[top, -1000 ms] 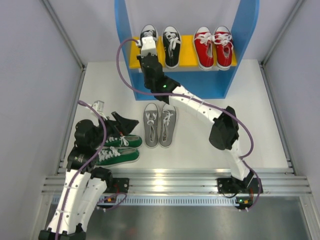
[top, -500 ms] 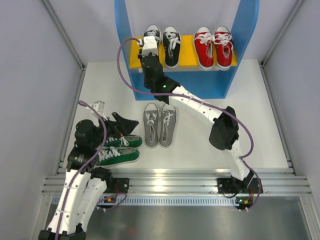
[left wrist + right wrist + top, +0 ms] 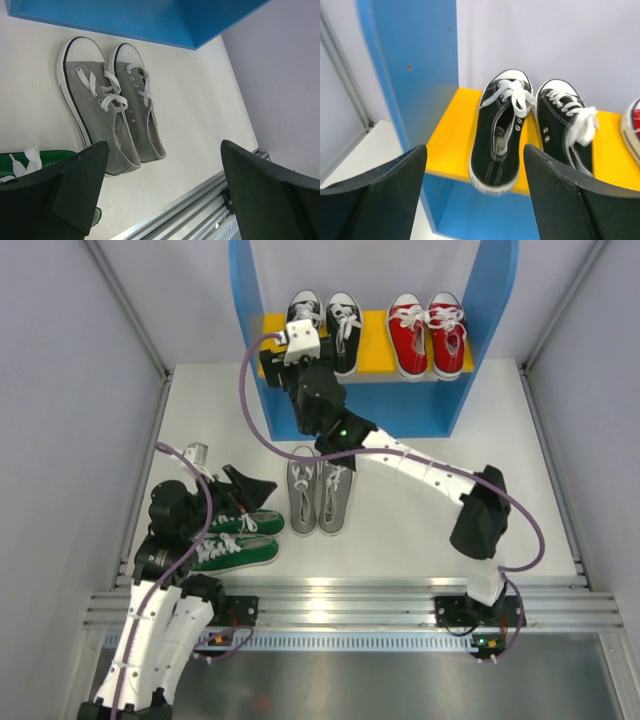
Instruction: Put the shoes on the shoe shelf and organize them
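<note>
The shoe shelf [image 3: 490, 330] has blue side panels and a yellow middle board [image 3: 447, 135]. On that board stand a black pair [image 3: 501, 132] [image 3: 565, 125] at the left and a red pair [image 3: 427, 332] at the right. The left black shoe's heel hangs slightly over the board's front edge. My right gripper [image 3: 475, 150] is open just in front of that heel, touching nothing. On the table lie a grey pair [image 3: 320, 490] and a green pair [image 3: 238, 538]. Above the green pair, my left gripper [image 3: 164, 150] hovers open and empty.
The shelf's lower level [image 3: 400, 405] sits behind the right arm. An aluminium rail [image 3: 340, 602] runs along the table's near edge. Grey walls [image 3: 70, 440] close in both sides. The grey pair [image 3: 112, 110] lies just in front of the shelf's blue base [image 3: 125, 20].
My right gripper has opened, let go of the left black shoe and drawn back a little from the shelf. The shoe stays on the yellow board. The left arm has not moved.
</note>
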`<move>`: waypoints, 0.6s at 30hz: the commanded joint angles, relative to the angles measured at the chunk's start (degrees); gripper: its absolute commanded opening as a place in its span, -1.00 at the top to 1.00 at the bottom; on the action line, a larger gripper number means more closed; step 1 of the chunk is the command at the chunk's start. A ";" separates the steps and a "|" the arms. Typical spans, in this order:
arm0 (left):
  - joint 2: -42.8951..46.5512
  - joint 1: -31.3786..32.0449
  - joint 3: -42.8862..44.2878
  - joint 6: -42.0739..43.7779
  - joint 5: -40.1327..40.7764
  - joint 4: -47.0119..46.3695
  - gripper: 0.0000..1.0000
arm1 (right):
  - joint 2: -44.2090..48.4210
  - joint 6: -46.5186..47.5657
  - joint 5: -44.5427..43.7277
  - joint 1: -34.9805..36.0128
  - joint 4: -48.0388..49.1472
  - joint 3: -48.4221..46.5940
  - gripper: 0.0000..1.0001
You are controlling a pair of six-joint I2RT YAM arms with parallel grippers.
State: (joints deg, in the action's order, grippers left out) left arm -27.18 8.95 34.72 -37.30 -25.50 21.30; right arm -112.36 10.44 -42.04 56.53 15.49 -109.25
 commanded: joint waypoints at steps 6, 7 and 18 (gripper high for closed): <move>-2.26 0.01 2.46 -0.49 2.29 -0.56 -0.98 | 28.75 6.53 1.88 8.32 16.58 25.08 -0.55; -2.61 0.01 2.54 -0.41 2.55 -0.64 -0.98 | 30.86 6.44 1.01 8.94 17.29 28.45 -0.55; -6.74 0.10 2.55 0.83 2.30 -2.75 -0.98 | 38.10 -14.61 -14.11 19.66 12.99 62.39 -0.61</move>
State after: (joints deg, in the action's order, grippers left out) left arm -33.15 8.95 35.05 -37.34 -23.07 21.06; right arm -71.05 5.96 -51.00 72.77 31.09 -50.96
